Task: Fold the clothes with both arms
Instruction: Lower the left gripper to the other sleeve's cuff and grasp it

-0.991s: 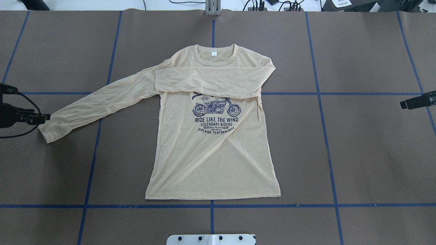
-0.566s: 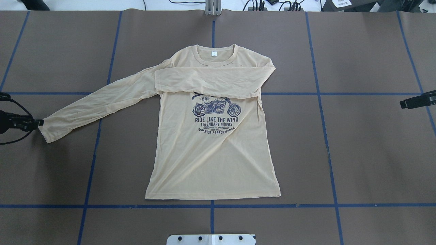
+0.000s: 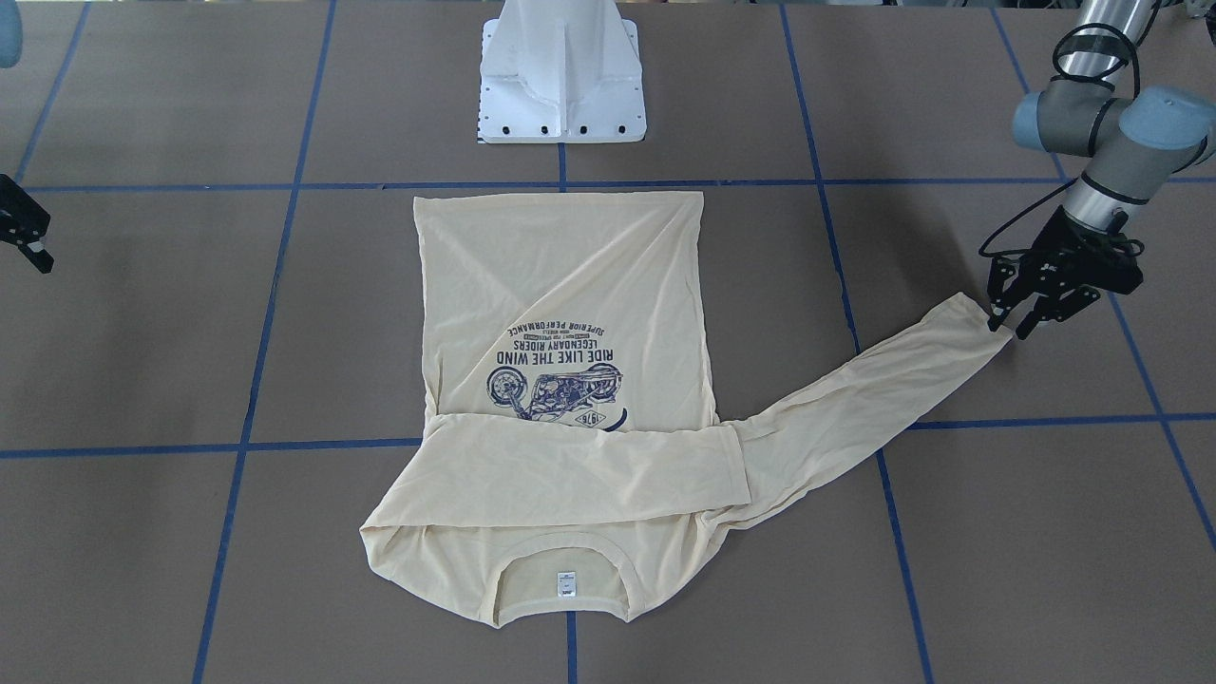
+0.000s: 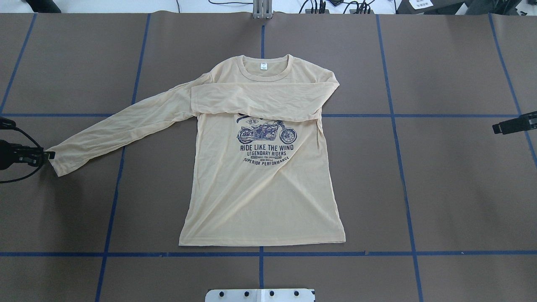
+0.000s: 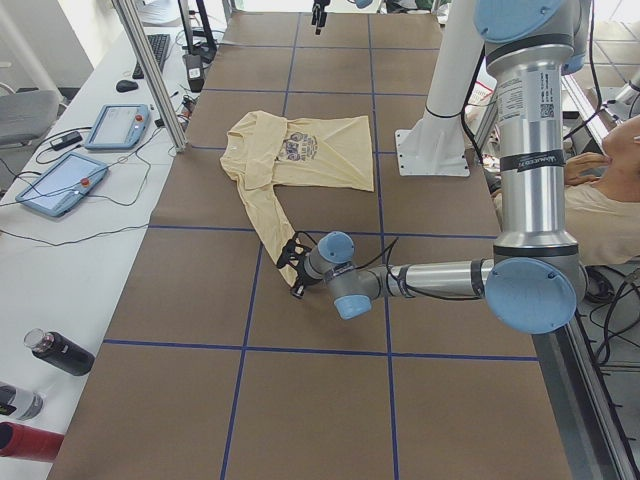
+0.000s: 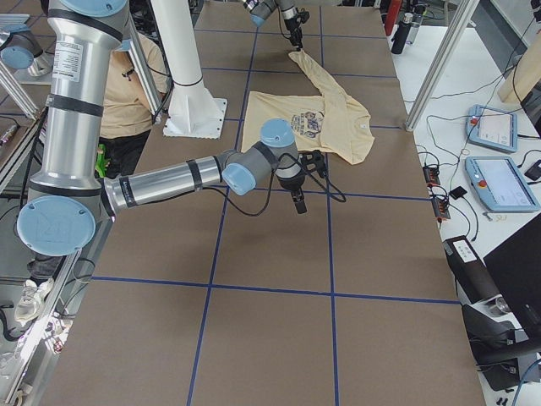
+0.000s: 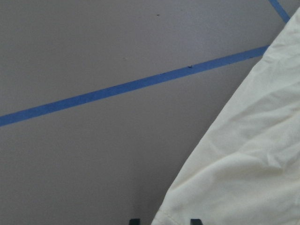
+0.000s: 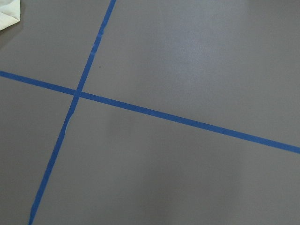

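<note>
A robotics lab: tape-gridded table (image 4: 461, 188), teach pendants (image 5: 118, 127), aluminium posts (image 5: 150, 70).

Thin pale cream-yellow long-sleeved T-shirt (image 4: 260, 201): navy motorcycle print (image 4: 267, 134) with lettering, small white neck label (image 4: 263, 66). Flat brown table mat (image 4: 461, 188): blue tape grid (image 4: 419, 115). Grey metal left arm (image 3: 1105, 182): light blue joint caps (image 3: 1167, 106); black two-finger left gripper (image 3: 1007, 328).

The left arm (image 5: 527, 150) and the right arm (image 6: 161, 182) are silver-grey tubes joined by fat joints with light blue caps. Each upright tube bears a white label (image 5: 541, 105) with black print. A thin black cable (image 3: 1028, 217) loops to the black left gripper (image 3: 1007, 329). The white pedestal (image 3: 562, 71) has a row of dark bolt holes.
</note>
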{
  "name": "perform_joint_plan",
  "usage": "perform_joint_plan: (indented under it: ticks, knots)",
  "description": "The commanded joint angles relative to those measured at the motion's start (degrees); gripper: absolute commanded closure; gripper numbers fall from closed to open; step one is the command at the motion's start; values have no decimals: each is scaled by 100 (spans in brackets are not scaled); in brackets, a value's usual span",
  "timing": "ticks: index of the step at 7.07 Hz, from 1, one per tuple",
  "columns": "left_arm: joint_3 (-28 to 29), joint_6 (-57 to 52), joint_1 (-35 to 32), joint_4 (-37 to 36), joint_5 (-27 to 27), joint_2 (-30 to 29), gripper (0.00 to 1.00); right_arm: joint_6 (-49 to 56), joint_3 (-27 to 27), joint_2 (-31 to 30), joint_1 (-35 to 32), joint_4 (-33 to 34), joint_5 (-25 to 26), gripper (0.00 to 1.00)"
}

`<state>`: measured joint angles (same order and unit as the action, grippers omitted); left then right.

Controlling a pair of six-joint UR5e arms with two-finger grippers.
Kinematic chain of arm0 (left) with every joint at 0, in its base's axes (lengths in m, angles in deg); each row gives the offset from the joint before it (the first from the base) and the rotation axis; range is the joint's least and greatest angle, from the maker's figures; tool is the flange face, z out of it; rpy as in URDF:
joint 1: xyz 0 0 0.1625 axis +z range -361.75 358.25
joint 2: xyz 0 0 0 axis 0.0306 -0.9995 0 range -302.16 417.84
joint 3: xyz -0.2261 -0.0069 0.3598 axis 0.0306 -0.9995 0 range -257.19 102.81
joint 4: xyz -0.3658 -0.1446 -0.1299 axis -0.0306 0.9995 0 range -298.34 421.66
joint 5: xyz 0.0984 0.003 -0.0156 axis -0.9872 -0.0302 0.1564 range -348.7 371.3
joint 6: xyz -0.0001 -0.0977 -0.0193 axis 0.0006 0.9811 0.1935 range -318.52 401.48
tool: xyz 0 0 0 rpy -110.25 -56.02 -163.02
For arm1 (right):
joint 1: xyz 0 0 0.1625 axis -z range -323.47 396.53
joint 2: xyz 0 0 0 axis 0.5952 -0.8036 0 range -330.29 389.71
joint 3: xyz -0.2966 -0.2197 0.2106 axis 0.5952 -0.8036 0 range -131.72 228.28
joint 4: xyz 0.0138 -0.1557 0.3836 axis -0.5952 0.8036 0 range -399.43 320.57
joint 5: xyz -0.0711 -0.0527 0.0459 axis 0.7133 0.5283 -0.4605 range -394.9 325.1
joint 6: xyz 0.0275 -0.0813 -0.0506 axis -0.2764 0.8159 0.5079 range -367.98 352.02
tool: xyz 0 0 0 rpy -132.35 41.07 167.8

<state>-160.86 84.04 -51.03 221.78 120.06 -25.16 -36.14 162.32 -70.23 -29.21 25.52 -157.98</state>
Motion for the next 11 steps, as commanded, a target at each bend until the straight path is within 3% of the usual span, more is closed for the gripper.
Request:
perform_joint_plan:
  ticks: [1, 4, 5, 7, 8, 9, 11]
  knots:
    - [0, -2, 14, 2, -4, -5, 64, 3, -4, 0, 0, 0, -5, 0]
    - [-26, -11, 14, 11, -4, 3, 100, 3, -22, 0, 0, 0, 4, 0]
    - [-157, -63, -12, 11, 75, 30, 100, 3, -22, 9, 0, 0, 4, 0]
    - [-928, -72, -230, -329, 1048, 301, 100, 3, -31, 9, 0, 0, 4, 0]
    - [-1480, -107, -440, -1402, 1060, 207, 100, 12, -31, 9, 0, 0, 4, 0]
    - [-1981, -116, -469, -2579, 1060, -386, 100, 3, -66, 18, 9, -9, 4, 0]
    - [-2224, -47, -434, -5144, 981, -2349, 100, 3, -75, 26, 0, -9, 4, 0]
